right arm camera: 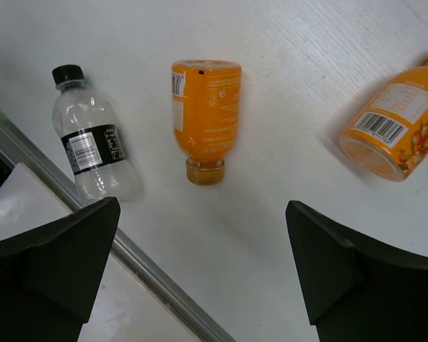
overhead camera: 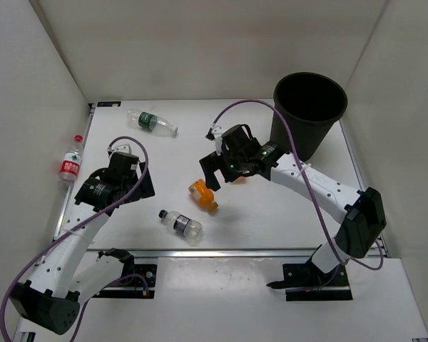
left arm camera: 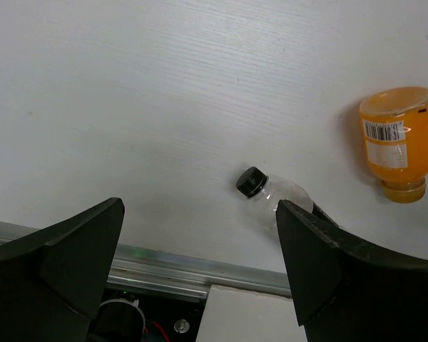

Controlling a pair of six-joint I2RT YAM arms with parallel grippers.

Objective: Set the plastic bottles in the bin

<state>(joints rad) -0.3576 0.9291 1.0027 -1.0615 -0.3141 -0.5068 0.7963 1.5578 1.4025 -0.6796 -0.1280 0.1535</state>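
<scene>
The black bin [overhead camera: 310,114] stands at the far right of the table. A green-label bottle [overhead camera: 151,122] lies at the back left, and a red-capped, red-label bottle [overhead camera: 70,165] rests at the left edge. A dark-label bottle [overhead camera: 180,223] [left arm camera: 271,196] [right arm camera: 94,146] lies near the front. An orange bottle [overhead camera: 203,196] [left arm camera: 401,142] [right arm camera: 205,117] lies beside it. A second orange bottle [right arm camera: 399,132] lies under my right arm. My right gripper [overhead camera: 215,178] [right arm camera: 202,206] hangs open above the first orange bottle. My left gripper [overhead camera: 137,187] [left arm camera: 200,206] is open and holds nothing.
White walls close in the table on the left, back and right. A metal rail [left arm camera: 200,263] [right arm camera: 157,278] runs along the near edge. A purple cable [overhead camera: 250,103] arcs from the right arm close to the bin's rim.
</scene>
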